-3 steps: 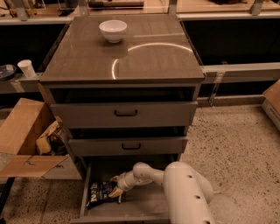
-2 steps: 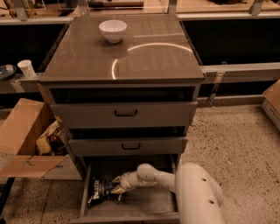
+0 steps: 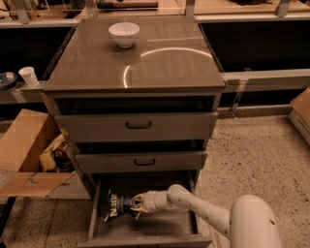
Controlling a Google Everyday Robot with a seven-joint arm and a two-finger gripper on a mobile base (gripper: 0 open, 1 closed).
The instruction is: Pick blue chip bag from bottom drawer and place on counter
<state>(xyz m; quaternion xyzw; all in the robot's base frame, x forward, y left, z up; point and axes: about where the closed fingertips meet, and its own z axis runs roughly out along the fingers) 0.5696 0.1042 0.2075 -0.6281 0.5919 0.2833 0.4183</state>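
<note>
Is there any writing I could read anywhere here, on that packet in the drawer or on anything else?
Blue chip bag, held in the bottom drawer by the gripper: white lettering, too blurred to read.
White bowl on the counter: no writing visible.
Paper cup: no writing visible.
Cardboard box: no readable print.

Perhaps a robotics lab: benches (image 3: 232,6), robot hand (image 3: 137,206) in bottom drawer (image 3: 160,227).
</note>
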